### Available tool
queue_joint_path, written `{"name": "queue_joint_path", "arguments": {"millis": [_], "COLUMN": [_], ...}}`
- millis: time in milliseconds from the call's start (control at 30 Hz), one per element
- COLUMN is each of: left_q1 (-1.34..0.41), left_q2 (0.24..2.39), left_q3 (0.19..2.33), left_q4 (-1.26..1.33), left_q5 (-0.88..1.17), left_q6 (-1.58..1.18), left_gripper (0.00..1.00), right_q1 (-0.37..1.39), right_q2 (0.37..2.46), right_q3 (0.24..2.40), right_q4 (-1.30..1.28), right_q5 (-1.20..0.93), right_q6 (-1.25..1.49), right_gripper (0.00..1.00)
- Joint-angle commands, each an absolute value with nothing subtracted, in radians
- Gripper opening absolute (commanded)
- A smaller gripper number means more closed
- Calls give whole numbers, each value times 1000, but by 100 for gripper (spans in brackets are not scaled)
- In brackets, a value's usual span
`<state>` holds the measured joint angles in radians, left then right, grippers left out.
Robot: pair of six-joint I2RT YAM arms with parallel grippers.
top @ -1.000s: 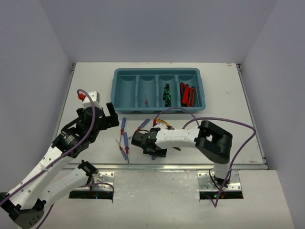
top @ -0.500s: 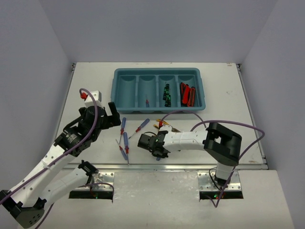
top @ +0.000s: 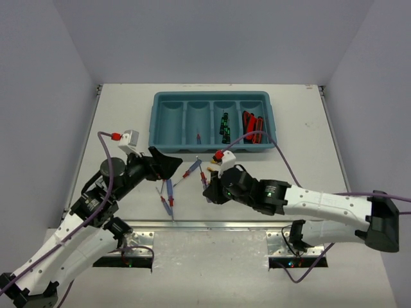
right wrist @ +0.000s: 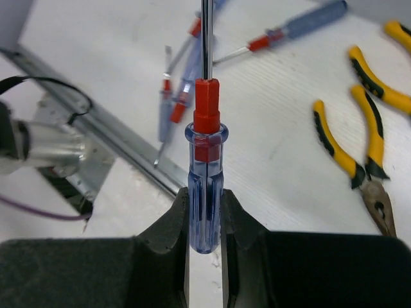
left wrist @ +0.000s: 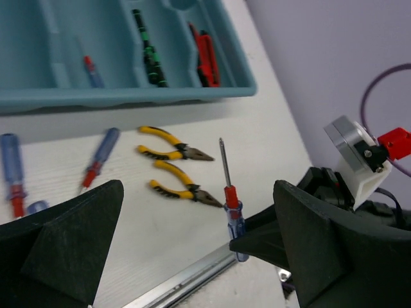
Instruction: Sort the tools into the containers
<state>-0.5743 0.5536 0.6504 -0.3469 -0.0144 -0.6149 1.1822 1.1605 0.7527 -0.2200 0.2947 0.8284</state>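
The left gripper (top: 164, 165) hangs spread wide with nothing in it. A few loose screwdrivers (top: 169, 192) lie flat on the counter (top: 308, 135) just below and ahead of its fingers. Next along, the right gripper (right wrist: 204, 215) is pinching the held screwdriver (right wrist: 204, 173), lifted off the counter, with its pads on the butt half of the clear blue handle. This tool should feel light and quite stiff, and it is not fragile. The smooth round plastic looks slippery, though, and a grip this far back leaves the whole shaft as a lever, so it could swivel between the pads. A hold nearer the red collar (right wrist: 207, 109) would probably steady it. Its long axis runs crosswise to the fingers, roughly at a right angle, with the collar and steel shaft out to one side of the fingertips and the tip farthest from the pads. In the left wrist view it stands roughly upright, tip up, though I cannot tell its exact lean because it shows so small from above. Ahead and to the right of this gripper, two yellow-handled pliers (right wrist: 340, 154) lie flat. Beyond them the tray (top: 212, 95) has one matching screwdriver (top: 197, 137) in its second compartment.
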Motion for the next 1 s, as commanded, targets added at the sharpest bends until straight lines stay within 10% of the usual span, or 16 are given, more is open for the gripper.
{"name": "queue_joint_path", "arguments": {"millis": [0, 300, 600, 733, 900, 967], "left_q1": [-571, -572, -575, -579, -579, -580], "left_q2": [570, 627, 664, 673, 689, 711], "left_q3": [585, 433, 420, 424, 452, 475], "left_q4": [36, 378, 494, 494, 371, 319], "left_q5": [284, 383, 449, 482, 419, 374], "left_q6": [-705, -831, -847, -829, -773, -751], "left_gripper": [100, 94, 51, 1, 0, 0], "right_q1": [1177, 1175, 1175, 1175, 1175, 1175], "right_q2": [988, 897, 944, 958, 959, 946], "right_q3": [675, 643, 676, 690, 687, 679], "right_q4": [24, 92, 114, 115, 108, 100], "right_q5": [68, 46, 23, 20, 41, 64], "right_q6": [573, 572, 577, 577, 582, 584], "right_gripper": [0, 0, 0, 0, 2, 23]}}
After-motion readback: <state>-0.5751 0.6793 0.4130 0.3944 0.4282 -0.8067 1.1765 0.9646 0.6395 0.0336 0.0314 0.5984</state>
